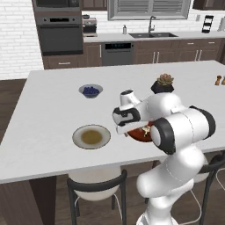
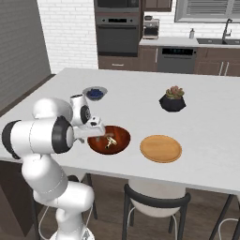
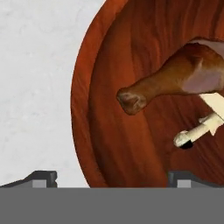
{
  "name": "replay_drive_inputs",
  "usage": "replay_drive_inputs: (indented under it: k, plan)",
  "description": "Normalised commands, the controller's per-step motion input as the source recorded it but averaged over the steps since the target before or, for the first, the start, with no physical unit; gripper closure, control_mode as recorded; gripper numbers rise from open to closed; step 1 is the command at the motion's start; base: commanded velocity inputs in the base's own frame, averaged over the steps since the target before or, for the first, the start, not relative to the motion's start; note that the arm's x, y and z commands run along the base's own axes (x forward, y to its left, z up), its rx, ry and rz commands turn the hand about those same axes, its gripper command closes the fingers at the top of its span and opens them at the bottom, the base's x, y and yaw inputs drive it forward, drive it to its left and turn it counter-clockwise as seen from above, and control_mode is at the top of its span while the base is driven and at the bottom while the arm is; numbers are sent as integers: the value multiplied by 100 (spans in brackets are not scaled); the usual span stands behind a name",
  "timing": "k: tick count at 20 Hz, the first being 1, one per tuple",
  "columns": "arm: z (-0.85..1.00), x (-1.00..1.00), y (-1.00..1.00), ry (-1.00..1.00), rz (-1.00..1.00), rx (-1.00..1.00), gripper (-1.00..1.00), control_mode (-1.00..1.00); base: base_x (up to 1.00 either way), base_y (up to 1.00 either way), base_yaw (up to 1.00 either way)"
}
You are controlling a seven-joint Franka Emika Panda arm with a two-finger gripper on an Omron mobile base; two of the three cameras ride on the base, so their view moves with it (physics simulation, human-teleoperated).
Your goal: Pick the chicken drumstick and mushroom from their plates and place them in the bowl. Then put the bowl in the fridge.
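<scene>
The gripper (image 3: 111,177) is hanging released, pointing down over the glossy reddish-brown wooden bowl (image 3: 105,144) holding the brown drumstick (image 3: 170,78) and pale mushroom (image 3: 199,129).

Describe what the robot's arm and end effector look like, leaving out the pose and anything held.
The arm is glossy white, built of rounded, bulbous segments joined by dark black-grey rings at the joints. No cables or markings show on it. The end effector is a white block at the wrist, with a dark panel on its side in the left base view, ending in two small dark grey fingertips with lighter grey pads.
</scene>
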Motion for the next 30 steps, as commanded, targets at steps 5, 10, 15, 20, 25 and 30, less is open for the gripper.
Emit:
replay_drive_inputs:
  k: [5,10,15,20,25,30]
  plan:
    - [-31,21,0,0,10,0,-100,-100,0,0,0]
    - [-33,25,0,0,8,-1,-100,-100,0,0,0]
    - [-15,3,0,0,4,0,-100,-100,0,0,0]
    - [-2,0,0,0,0,0,100,-100,0,0,0]
    - [0,0,0,0,0,0,100,-100,0,0,0]
    - [10,-6,-4,0,0,0,100,-100,0,0,0]
